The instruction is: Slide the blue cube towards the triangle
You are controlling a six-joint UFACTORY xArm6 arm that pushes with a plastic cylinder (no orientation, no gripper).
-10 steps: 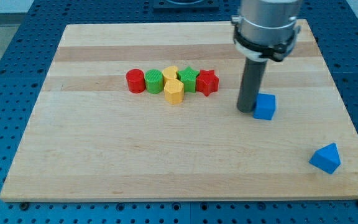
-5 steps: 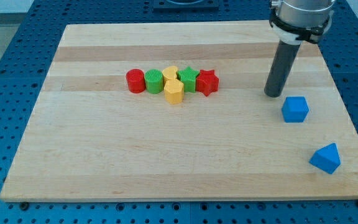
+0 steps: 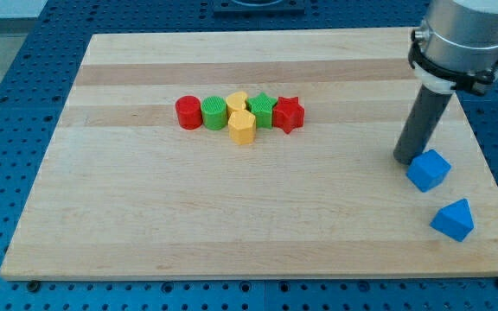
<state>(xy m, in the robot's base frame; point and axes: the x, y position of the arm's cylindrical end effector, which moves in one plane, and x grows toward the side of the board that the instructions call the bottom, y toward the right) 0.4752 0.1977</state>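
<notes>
The blue cube (image 3: pixel 428 169) lies on the wooden board (image 3: pixel 232 216) at the view's right, turned at an angle. The blue triangle (image 3: pixel 453 219) lies a short way below and to the right of it, with a small gap between them. My tip (image 3: pixel 406 159) rests on the board against the cube's upper left side. The dark rod rises from it to the grey arm at the view's top right.
A tight cluster sits left of the board's middle: a red cylinder (image 3: pixel 188 112), a green cylinder (image 3: pixel 214 113), two yellow blocks (image 3: pixel 241 127), a green star (image 3: pixel 263 108) and a red star (image 3: pixel 289 113). The board's right edge runs close beside the blue blocks.
My tip has moved right and down, pushing the blue cube right and down towards the triangle. The cube has turned a little. The triangle and the cluster have not moved.
</notes>
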